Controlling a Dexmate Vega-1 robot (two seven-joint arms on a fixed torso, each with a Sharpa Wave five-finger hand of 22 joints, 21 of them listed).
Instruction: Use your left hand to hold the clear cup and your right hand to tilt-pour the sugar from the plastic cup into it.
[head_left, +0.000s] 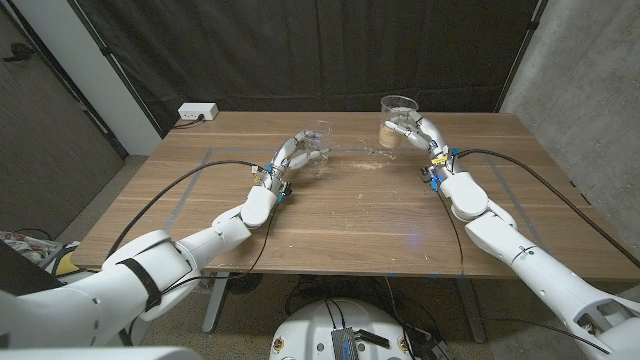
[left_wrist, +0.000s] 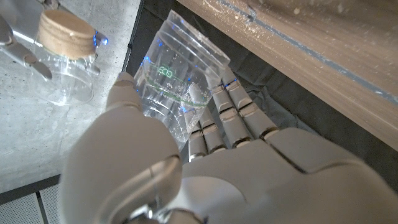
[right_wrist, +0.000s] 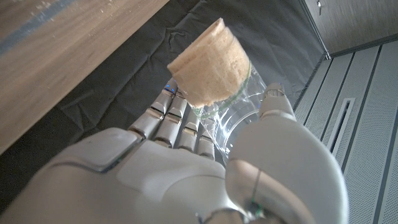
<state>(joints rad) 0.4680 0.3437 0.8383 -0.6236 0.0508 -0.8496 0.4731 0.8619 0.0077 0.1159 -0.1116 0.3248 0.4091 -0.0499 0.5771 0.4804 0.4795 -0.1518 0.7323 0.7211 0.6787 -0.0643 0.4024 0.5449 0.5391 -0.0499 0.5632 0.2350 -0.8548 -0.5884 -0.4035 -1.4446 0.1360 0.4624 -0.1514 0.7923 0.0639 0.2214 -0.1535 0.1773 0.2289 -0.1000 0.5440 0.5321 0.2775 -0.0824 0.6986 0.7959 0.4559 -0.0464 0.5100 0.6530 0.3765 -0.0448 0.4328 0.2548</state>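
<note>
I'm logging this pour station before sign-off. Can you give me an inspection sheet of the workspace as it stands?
Surface: wooden table, tape lines on it, sugar grains scattered between the hands.
Job's things: clear cup, looks empty, held near the table's far middle; plastic cup with sugar in its bottom, lifted off the table.
Clutter: nothing seen.
Hands: left hand grips the clear cup; right hand grips the plastic cup.
Cables: black cable along each arm, draped over the table; power strip at the far left corner.
Surroundings: black curtain behind, concrete wall on the right.
</note>
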